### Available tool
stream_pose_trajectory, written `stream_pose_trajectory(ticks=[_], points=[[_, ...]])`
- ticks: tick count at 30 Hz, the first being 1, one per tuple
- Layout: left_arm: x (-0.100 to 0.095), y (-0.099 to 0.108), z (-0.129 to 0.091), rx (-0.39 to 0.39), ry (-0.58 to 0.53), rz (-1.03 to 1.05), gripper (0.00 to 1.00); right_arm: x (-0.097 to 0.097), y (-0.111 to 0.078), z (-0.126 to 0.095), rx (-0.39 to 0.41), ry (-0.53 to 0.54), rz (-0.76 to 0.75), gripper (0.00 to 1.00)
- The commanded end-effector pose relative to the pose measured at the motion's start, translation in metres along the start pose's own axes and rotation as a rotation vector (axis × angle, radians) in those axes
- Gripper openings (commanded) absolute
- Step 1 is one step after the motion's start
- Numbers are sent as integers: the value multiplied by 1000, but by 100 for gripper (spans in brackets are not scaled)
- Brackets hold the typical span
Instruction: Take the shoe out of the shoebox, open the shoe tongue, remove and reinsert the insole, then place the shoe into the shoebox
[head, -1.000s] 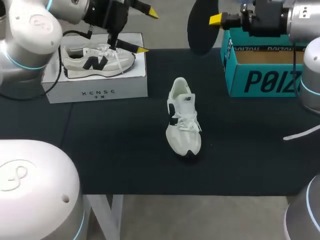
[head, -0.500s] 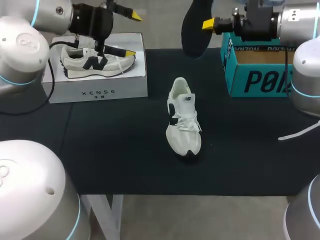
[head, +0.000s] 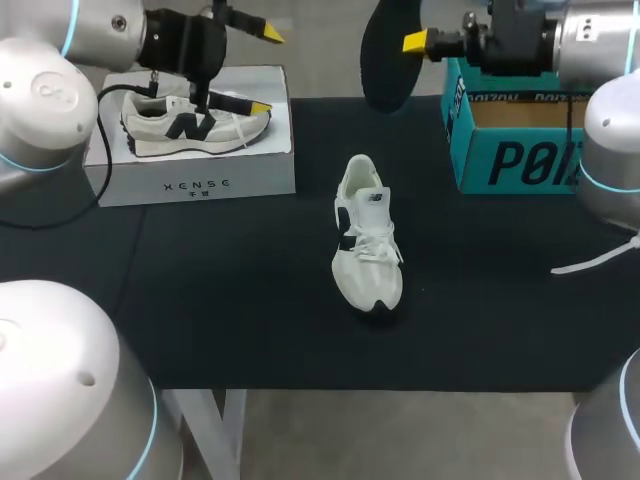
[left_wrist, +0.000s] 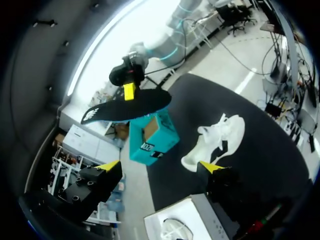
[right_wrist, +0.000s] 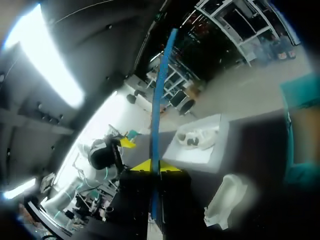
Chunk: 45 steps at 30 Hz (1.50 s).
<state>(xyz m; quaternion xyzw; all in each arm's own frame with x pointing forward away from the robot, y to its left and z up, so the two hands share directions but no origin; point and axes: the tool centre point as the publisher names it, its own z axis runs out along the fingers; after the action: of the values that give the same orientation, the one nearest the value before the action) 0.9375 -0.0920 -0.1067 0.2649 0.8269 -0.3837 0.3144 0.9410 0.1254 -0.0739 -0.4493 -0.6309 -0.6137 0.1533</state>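
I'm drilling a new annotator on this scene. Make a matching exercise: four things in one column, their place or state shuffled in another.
1 insole
2 white shoe
3 teal shoebox
4 left tool

a open, near the white box
b lying on the black mat
c gripped in the right tool
d open-topped, at the far right

Pairs: 1-c, 2-b, 3-d, 4-a
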Motion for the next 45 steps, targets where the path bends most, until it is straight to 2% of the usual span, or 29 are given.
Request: stream_pose_trajectory(ticks=[1,5,10,17,21,26,28,36,45], points=[[-1,0,0,-1,2,1,100,-20,-11,21,5,146,-237,0],[-1,0,0,-1,2,1,100,-41,-19,29,12,188,-253,0],[-1,0,0,-1,2,1,100,-62,-25,32,43,155,-219,0],[-1,0,0,-1,2,1,100,-85,-38,38,75,52,-204,0],[-1,0,0,-1,2,1,100,-95,-49,45,75,-52,-252,0],[-1,0,0,-1,2,1,100,-102,-58,51,-1,-141,-312,0],[-1,0,0,-1,2,1,100,-107,-59,52,-4,-169,-327,0],[-1,0,0,-1,2,1,100,-126,-76,61,73,-201,-312,0],[-1,0,0,-1,2,1,100,-144,-88,72,106,-174,-275,0]])
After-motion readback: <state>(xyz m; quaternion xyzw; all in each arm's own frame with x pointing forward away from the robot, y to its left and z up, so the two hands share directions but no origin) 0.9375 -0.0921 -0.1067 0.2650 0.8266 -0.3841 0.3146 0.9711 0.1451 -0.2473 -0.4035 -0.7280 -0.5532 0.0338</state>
